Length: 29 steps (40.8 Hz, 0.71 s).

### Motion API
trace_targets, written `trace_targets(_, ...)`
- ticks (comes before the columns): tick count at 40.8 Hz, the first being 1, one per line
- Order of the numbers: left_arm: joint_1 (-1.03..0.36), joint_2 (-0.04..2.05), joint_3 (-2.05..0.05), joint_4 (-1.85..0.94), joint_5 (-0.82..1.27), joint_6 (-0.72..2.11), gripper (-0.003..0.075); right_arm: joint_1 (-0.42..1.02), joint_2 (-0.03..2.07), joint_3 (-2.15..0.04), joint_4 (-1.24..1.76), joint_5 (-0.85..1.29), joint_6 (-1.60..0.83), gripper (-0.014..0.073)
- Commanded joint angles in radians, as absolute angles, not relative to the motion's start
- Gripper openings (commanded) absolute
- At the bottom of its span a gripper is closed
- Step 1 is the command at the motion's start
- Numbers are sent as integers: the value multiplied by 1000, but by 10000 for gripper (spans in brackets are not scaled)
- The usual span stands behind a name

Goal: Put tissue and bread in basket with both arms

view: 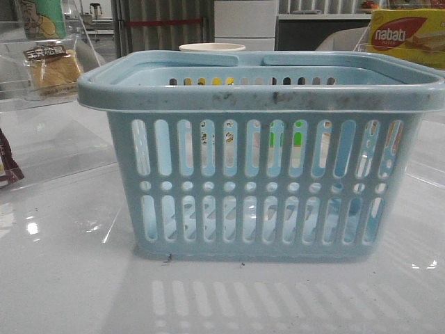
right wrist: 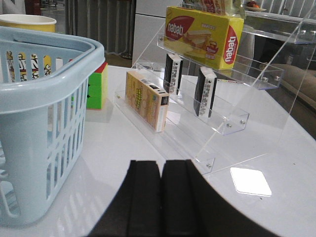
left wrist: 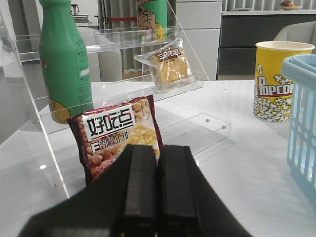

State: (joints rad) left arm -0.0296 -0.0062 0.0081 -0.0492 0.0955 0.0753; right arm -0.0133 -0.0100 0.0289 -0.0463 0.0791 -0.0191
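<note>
The light-blue basket stands mid-table, its side also showing in the left wrist view and the right wrist view. The wrapped bread lies on a clear acrylic shelf at the left, also seen in the front view. Two flat black tissue packets stand on edge on the right acrylic rack. My left gripper is shut and empty, short of the shelf. My right gripper is shut and empty, between basket and rack. Neither gripper shows in the front view.
A dark red-brown snack packet leans just ahead of the left gripper, beside a green bottle. A popcorn cup stands behind the basket. The right rack holds a nabati box and a yellow box; a colour cube sits nearby.
</note>
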Motion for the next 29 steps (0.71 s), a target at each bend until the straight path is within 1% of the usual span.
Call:
trace_targets(1, -28, -23, 8, -52, 9, 66, 90, -14, -29, 30, -52, -6, -26, 58)
trace_targets(29, -28, -23, 8, -52, -19, 66, 90, -14, -29, 30, -52, -6, -26, 58)
